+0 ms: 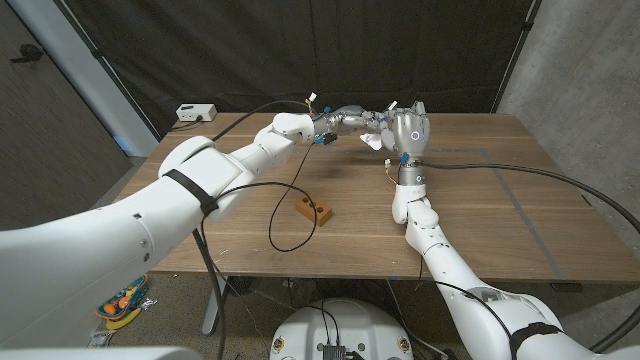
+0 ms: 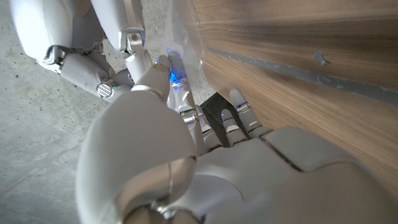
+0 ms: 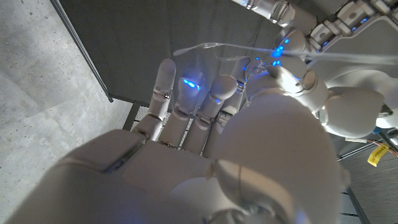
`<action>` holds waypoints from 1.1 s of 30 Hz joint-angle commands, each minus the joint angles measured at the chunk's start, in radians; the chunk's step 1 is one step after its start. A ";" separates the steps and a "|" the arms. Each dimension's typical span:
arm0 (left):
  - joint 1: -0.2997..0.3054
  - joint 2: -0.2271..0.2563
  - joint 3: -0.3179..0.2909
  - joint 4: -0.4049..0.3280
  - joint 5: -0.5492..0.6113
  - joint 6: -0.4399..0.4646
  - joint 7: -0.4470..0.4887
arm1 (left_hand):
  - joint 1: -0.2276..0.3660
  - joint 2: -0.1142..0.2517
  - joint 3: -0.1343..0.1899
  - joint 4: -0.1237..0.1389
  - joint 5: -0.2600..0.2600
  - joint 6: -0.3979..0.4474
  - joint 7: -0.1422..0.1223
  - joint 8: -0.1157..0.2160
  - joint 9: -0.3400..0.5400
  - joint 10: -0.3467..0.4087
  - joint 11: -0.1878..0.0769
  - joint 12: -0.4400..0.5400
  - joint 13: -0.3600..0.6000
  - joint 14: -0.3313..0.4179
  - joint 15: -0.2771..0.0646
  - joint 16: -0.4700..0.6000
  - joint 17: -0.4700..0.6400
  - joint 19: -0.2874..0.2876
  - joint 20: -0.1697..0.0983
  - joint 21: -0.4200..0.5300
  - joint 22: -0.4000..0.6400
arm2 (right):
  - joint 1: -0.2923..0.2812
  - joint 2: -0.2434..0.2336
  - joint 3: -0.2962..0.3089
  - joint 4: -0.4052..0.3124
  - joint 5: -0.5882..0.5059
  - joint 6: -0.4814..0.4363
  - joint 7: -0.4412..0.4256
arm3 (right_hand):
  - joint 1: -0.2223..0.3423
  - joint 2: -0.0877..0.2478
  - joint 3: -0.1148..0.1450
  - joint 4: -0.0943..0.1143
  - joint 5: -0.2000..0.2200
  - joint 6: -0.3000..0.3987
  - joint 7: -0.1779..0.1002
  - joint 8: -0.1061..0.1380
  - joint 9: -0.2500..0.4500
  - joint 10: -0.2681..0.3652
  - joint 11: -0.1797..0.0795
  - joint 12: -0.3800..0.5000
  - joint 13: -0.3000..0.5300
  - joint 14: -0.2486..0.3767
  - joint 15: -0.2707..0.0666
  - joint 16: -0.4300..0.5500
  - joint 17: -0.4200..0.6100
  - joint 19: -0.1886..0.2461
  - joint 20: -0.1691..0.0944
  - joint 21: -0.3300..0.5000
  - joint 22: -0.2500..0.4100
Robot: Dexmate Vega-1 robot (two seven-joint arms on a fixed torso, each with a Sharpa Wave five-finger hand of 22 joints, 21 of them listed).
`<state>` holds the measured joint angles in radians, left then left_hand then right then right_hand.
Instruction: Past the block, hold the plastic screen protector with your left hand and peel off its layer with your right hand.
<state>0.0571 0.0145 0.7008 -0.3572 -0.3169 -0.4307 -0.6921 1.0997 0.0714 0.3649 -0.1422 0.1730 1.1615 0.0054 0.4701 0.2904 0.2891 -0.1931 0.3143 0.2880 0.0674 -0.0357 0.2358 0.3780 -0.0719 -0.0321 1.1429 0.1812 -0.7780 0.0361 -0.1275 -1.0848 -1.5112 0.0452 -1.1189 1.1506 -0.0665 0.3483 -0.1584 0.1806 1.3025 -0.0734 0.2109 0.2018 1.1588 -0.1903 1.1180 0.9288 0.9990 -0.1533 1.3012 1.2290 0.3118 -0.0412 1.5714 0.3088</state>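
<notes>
The clear plastic screen protector (image 1: 374, 137) hangs in the air above the far middle of the table, between my two hands. My left hand (image 1: 343, 121) reaches in from the left and pinches it; up close the clear sheet (image 2: 185, 38) stands at its fingertips (image 2: 173, 70). My right hand (image 1: 409, 131) stands upright just right of the sheet, its thumb and a finger closed on a thin film edge (image 3: 239, 55). The left hand (image 3: 339, 28) faces it at close range. The small wooden block (image 1: 314, 211) lies on the table nearer to me, apart from both hands.
A white power box (image 1: 195, 113) sits at the table's far left corner. A black cable (image 1: 285, 225) loops on the table beside the block, and another cable (image 1: 530, 172) runs off to the right. A dark curtain hangs behind the wooden table (image 1: 480, 230).
</notes>
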 commanded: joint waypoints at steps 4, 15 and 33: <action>0.011 0.005 -0.023 -0.003 -0.004 -0.043 -0.049 | 0.005 -0.004 0.008 -0.001 0.005 0.007 -0.007 0.003 0.002 0.008 0.000 0.006 0.000 0.005 -0.054 -0.004 0.003 -0.009 -0.010 0.005 0.004 | -0.032 0.005 -0.001 -0.041 -0.004 -0.006 0.002 | 0.002 0.007 0.014 0.001 0.005 0.007 -0.004 0.002 0.005 0.001 -0.005 -0.006 0.000 0.009 -0.065 -0.002 0.002 -0.001 -0.130 0.003 0.004; 0.017 0.008 -0.036 -0.003 -0.005 -0.045 -0.048 | 0.004 -0.004 0.010 -0.001 0.005 0.006 -0.005 0.003 0.003 0.005 0.001 0.005 0.000 0.004 -0.054 -0.005 0.003 -0.009 -0.010 0.006 0.003 | -0.105 0.038 0.034 -0.135 -0.006 0.046 0.002 | -0.001 0.003 0.017 0.001 0.006 0.008 -0.005 0.002 0.006 0.007 -0.001 -0.006 0.000 0.010 -0.065 -0.002 0.002 -0.001 -0.130 0.002 0.004; 0.010 0.004 -0.029 0.000 0.000 -0.006 -0.011 | 0.001 -0.005 0.011 0.001 0.005 0.004 -0.007 0.003 0.006 0.005 0.002 0.006 -0.001 0.005 -0.054 -0.004 0.004 -0.010 -0.011 0.007 0.003 | -0.220 0.213 0.203 -0.257 -0.005 0.273 0.002 | -0.012 -0.002 0.023 0.003 0.006 0.009 -0.012 0.004 0.009 0.002 -0.003 -0.006 0.014 0.007 -0.065 -0.002 0.002 -0.001 -0.129 0.001 0.004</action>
<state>0.0713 0.0214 0.6658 -0.3612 -0.3244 -0.4654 -0.7263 1.0996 0.0712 0.3704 -0.1416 0.1745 1.1616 0.0052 0.4703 0.2906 0.2891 -0.1930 0.3138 0.2881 0.0674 -0.0357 0.2358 0.3779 -0.0719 -0.0321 1.1428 0.1814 -0.9481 0.1726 -0.0016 -1.2855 -1.5155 0.2238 -1.1135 1.1465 -0.0706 0.3632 -0.1573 0.1883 1.3075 -0.0787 0.2150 0.2087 1.1584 -0.1897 1.1094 0.9430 0.9990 -0.1532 1.3012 1.2289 0.3117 -0.0412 1.5714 0.3087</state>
